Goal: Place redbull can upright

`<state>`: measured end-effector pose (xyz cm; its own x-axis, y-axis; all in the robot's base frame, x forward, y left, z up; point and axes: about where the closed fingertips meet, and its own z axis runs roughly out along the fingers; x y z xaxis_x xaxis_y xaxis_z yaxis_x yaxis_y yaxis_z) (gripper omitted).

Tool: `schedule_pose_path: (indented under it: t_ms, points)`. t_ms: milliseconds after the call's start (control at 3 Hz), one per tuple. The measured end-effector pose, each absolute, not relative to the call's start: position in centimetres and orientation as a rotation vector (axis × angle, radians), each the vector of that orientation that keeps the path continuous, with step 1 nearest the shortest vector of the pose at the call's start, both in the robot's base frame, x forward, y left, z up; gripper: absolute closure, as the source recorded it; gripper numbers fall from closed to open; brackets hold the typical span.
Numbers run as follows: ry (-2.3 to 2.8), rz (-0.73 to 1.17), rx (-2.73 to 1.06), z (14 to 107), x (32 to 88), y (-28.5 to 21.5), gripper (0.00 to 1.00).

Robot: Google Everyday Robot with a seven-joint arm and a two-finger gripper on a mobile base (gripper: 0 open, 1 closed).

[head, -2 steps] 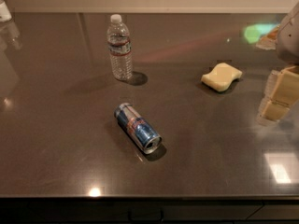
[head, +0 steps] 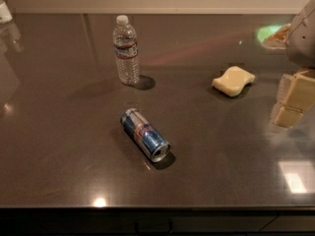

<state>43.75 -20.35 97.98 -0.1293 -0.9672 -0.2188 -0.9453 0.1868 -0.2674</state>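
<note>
The redbull can (head: 145,134) lies on its side on the dark countertop (head: 64,146), a little in front of the middle, with one silver end pointing toward the front right. My gripper (head: 292,101), cream-coloured, hangs at the right edge of the view, well to the right of the can and above the counter. It holds nothing that I can see.
A clear plastic water bottle (head: 126,50) with a red-striped label stands upright behind the can. A yellow sponge (head: 233,80) lies at the back right, left of the gripper. A white object (head: 4,11) sits at the far left corner. The counter's front edge runs along the bottom.
</note>
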Motion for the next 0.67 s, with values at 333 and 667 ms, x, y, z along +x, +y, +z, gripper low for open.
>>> schedule_pose_path:
  t_ms: [333, 667]
  points:
    - [1.958, -0.07, -1.954, 98.2, 44.1, -17.7, 0.0]
    - [1.807, -0.047, -2.088, 98.0, 44.6, -15.0, 0.0]
